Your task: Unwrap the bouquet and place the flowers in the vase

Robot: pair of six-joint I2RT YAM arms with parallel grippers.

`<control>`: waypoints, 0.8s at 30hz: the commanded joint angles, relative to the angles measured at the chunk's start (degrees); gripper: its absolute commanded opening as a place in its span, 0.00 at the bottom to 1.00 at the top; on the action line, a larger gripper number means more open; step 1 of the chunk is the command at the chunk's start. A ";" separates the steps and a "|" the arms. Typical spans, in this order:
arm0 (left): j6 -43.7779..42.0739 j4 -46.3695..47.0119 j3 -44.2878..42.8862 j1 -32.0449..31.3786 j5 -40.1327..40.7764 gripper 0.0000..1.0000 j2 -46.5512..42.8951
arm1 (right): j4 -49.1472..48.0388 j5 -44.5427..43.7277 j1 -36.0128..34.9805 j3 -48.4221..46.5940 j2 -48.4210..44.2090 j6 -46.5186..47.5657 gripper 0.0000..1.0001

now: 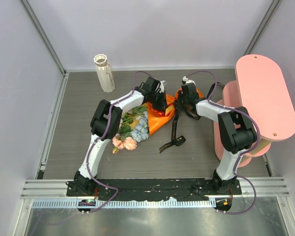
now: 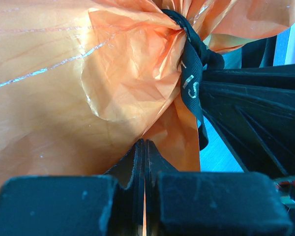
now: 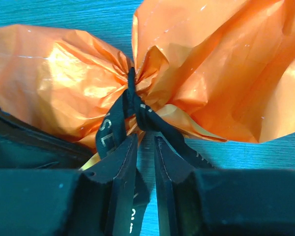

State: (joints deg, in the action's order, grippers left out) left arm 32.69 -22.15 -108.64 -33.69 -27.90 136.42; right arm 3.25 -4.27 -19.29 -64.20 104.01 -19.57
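Note:
The bouquet [image 1: 155,120] lies on the table, its pink, peach and pale blue flowers [image 1: 130,135] pointing to the near left. A black ribbon [image 3: 119,118] is knotted round the neck of its orange paper [image 3: 64,78]. My left gripper [image 2: 145,143] is shut, with a fold of the orange paper [image 2: 64,98] pinched between its fingers beside the ribbon [image 2: 191,73]. Just short of the knot, my right gripper [image 3: 146,138] stands slightly open; bare table shows between its fingers and a ribbon tail runs beneath them. Both grippers meet over the cone's tied end [image 1: 172,105]. The cream ribbed vase [image 1: 104,73] stands upright at the back left.
A pink oval shelf stand [image 1: 263,96] fills the right side, close behind the right arm. The loose ribbon tails [image 1: 174,138] trail toward the near edge. Grey walls close in the table on the left, back and right.

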 commanded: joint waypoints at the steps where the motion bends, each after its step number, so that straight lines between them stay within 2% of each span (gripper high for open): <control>1: -0.87 -2.19 0.10 0.29 1.09 0.00 -0.10 | -1.05 -2.93 -0.05 -4.17 0.84 3.13 0.27; 5: -1.05 -2.28 -0.26 0.29 1.01 0.00 -0.01 | -1.40 -5.04 -0.22 -4.79 1.20 5.16 0.27; 17: -1.22 -2.90 -0.96 0.29 0.57 0.00 0.42 | -7.54 1.10 -0.22 -4.44 2.78 6.74 0.31; 24: -1.66 -3.69 -1.66 0.29 0.83 0.00 0.60 | -11.68 6.56 -0.14 -3.30 2.78 6.65 0.26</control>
State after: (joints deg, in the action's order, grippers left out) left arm 32.53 -22.85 -108.84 -33.54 -28.05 136.42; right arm -1.26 -2.13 -19.27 -66.70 106.94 -13.56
